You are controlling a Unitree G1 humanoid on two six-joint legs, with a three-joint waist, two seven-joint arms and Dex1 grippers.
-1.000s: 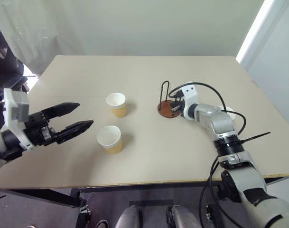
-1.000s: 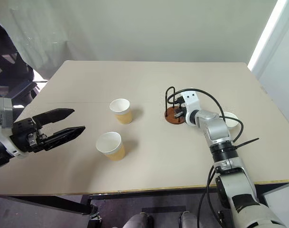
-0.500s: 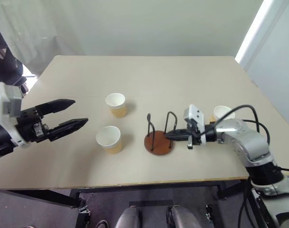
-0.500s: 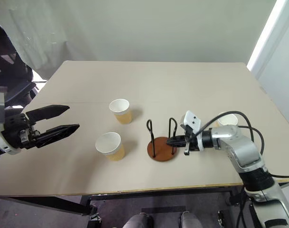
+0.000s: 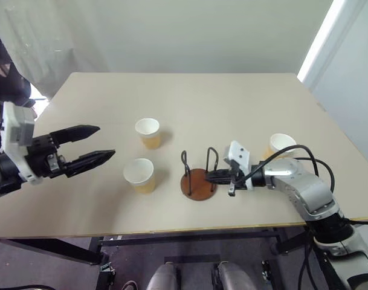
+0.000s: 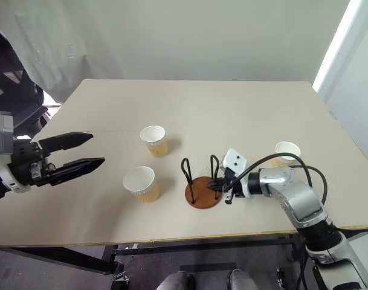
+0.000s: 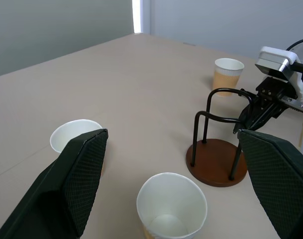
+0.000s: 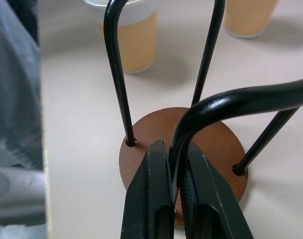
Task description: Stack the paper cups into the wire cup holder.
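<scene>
The wire cup holder, a brown disc with two dark wire loops, stands near the table's front middle. My right gripper reaches in from the right and is shut on one loop; in the right wrist view the fingers pinch the wire above the disc. Three paper cups stand upright: one just left of the holder, one farther back, and one behind my right arm. At the left, my left gripper hovers open and empty, pointing toward the two left cups.
The beige table has its front edge close to the holder. A black cable loops over my right forearm near the right cup. A dark chair sits beyond the table's left corner.
My right gripper has dragged the holder from the table's middle toward the front edge and a little left. The right cup came out from behind the arm. The left gripper has stayed put.
</scene>
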